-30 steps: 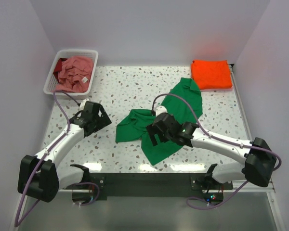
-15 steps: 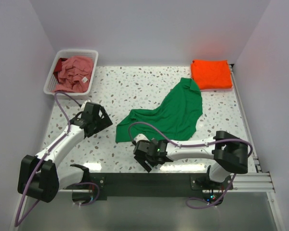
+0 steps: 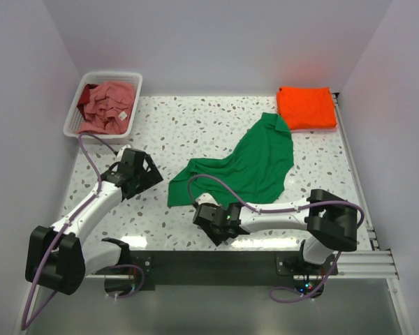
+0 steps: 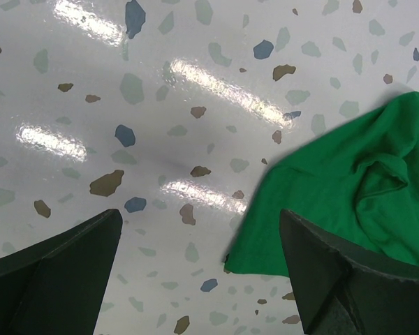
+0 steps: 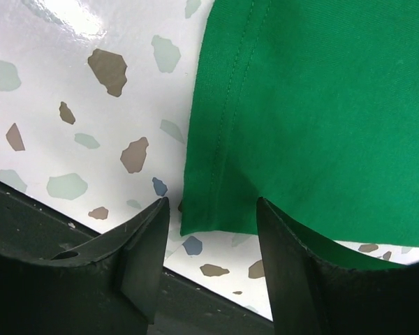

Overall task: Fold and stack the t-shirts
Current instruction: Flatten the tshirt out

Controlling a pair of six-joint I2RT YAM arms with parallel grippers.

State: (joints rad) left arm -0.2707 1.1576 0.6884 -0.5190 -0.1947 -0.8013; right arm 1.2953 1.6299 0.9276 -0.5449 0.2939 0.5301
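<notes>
The green t-shirt (image 3: 255, 164) lies spread out and rumpled in the middle of the table. The orange t-shirt (image 3: 306, 107) lies folded at the back right. The pink t-shirt (image 3: 110, 103) is bunched in the basket, white tag showing. My right gripper (image 3: 213, 227) is open, low at the table's front edge. In the right wrist view a hemmed corner of the green shirt (image 5: 300, 105) lies flat between the spread fingers of the gripper (image 5: 213, 237). My left gripper (image 3: 151, 176) is open and empty, just left of the shirt's left corner (image 4: 356, 174).
The white slatted basket (image 3: 136, 75) stands at the back left, with a dark red cloth (image 3: 86, 91) beside the pink shirt. A dark rail (image 3: 209, 262) runs along the front edge. White walls close in the left, back and right.
My right arm swung from the middle of the green shirt down to the front edge. The front flap of the shirt no longer shows there. The left arm has not moved.
</notes>
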